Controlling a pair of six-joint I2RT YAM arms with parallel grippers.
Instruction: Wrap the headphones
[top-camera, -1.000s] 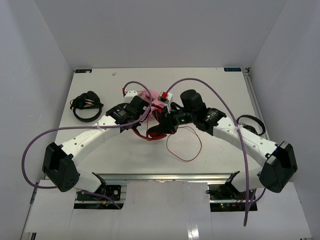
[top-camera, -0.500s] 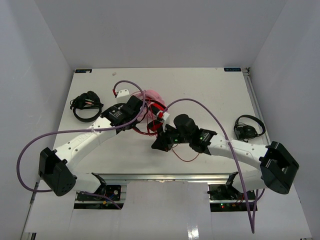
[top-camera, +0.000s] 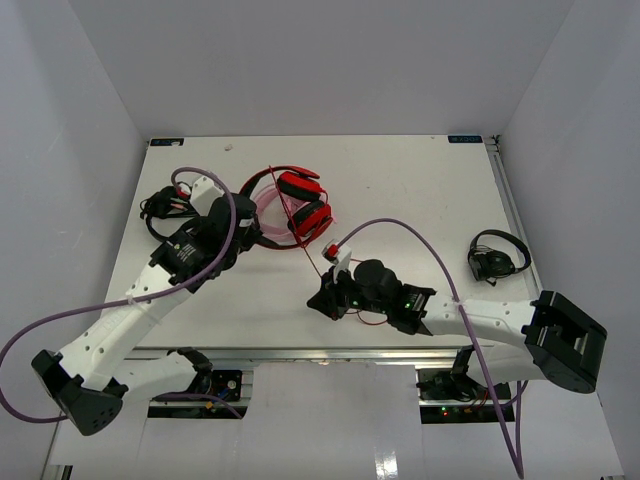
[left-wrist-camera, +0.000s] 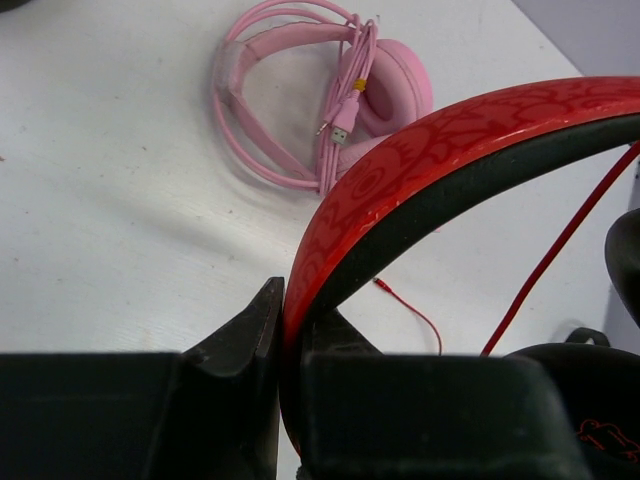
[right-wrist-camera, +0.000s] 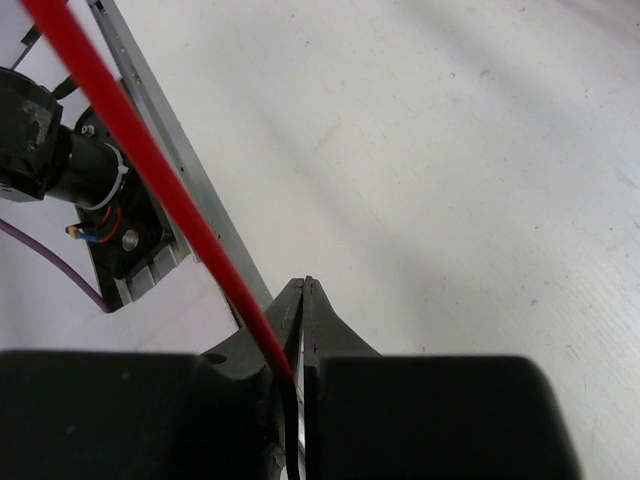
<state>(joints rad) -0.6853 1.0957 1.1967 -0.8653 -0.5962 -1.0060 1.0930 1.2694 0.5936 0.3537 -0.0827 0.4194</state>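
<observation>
At the far left of the white table (top-camera: 400, 165), a pair of black over-ear headphones (top-camera: 160, 208) lies partly under the left arm, not in play. Left gripper (left-wrist-camera: 285, 310): jaws clamped tight on the middle of the arched band of the red over-ear headphones with black pads (top-camera: 305, 200). The red patterned shell and black inner lining are both pinched between the fingers. The headphones sit mid-table towards the back, ear cups close together. Pink headphones with a bundled pink cable (left-wrist-camera: 300, 90) lie on the table just beside and partly behind the red band. The long thin red cable (right-wrist-camera: 150, 160) runs taut from the cups forward and rightward to the right gripper (right-wrist-camera: 303, 295). That gripper is fully closed on the cable, low near the front edge. A short slack tail shows by the right arm. Far right, small black headphones (top-camera: 493, 257) lie well apart. Risks, as judged: the cable is thin and smooth-looking, so extra tension may draw it through the right pinch. A hard pull could also twist the band in the left grip, which holds the middle only. A wide wrapping sweep may snag the pink set or its cable. Slack turns would slide off the band.
</observation>
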